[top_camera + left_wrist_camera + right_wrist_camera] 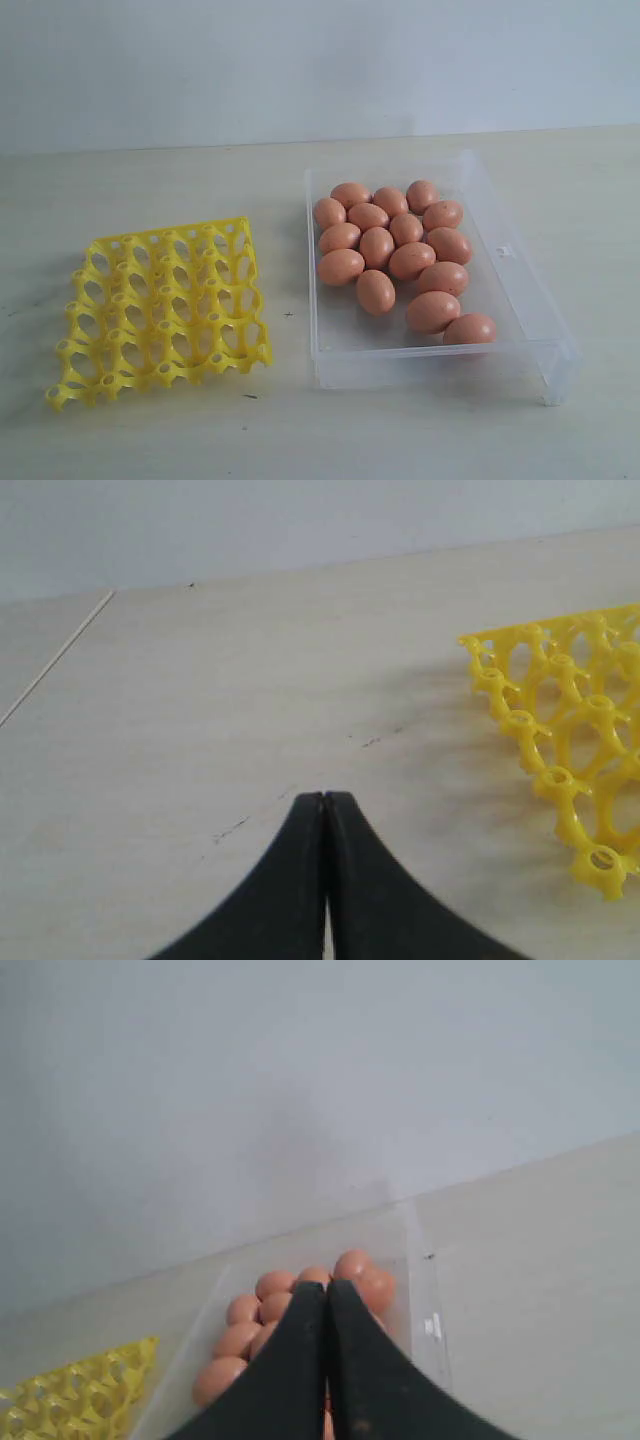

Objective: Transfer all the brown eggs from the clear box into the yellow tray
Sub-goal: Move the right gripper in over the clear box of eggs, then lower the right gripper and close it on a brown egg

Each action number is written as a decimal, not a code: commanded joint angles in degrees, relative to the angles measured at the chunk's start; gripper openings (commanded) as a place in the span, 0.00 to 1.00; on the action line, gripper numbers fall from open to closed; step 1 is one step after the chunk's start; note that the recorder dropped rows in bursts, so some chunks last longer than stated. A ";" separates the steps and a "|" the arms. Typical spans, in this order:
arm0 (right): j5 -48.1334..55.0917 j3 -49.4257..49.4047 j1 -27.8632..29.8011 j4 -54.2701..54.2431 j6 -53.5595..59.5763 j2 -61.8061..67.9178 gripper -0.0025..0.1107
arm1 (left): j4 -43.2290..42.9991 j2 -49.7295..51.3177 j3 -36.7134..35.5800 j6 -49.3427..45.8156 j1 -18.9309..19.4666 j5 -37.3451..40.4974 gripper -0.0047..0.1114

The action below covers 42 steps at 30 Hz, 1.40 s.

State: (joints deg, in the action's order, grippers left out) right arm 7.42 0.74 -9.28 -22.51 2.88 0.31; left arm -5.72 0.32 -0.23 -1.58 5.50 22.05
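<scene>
Several brown eggs (400, 255) lie loose in the clear box (525, 300) right of centre in the exterior view. The yellow tray (160, 305) lies to its left with every cell bare. Neither arm shows in the exterior view. In the left wrist view my left gripper (322, 796) is shut with nothing in it, over bare table, and a corner of the yellow tray (560, 730) lies off to one side. My right gripper (327, 1285) is shut and holds nothing; beyond its black fingers (285, 1360) lie the brown eggs (365, 1280) inside the clear box (425, 1290).
The light wooden table (300, 430) stretches around both containers, and a white wall (300, 60) rises behind it. A small white latch tab (505, 251) sits on the box's right wall. The box's near right corner (560, 375) stands tallest.
</scene>
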 commanded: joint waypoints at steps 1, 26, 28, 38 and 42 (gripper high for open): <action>1.49 6.98 -0.08 1.19 0.12 -0.31 0.02 | 0.05 -0.32 0.23 0.30 -0.38 -0.47 0.04; 9.71 34.80 -1.45 14.73 -23.02 34.33 0.02 | 0.05 -0.32 0.23 0.30 -0.38 -0.47 0.04; 7.15 36.11 -3.45 19.29 -23.02 37.24 0.02 | 0.05 -0.32 0.23 0.30 -0.38 -0.47 0.04; 30.23 57.35 -17.12 27.29 7.75 64.89 0.06 | 0.05 -0.32 0.23 0.30 -0.38 -0.47 0.04; 40.16 63.84 -18.08 24.92 19.42 75.56 0.06 | 0.05 -0.32 0.23 0.30 -0.38 -0.47 0.04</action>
State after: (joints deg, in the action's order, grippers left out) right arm 43.24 62.21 -27.07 3.89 14.82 71.62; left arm -5.72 0.32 -0.23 -1.58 5.50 22.05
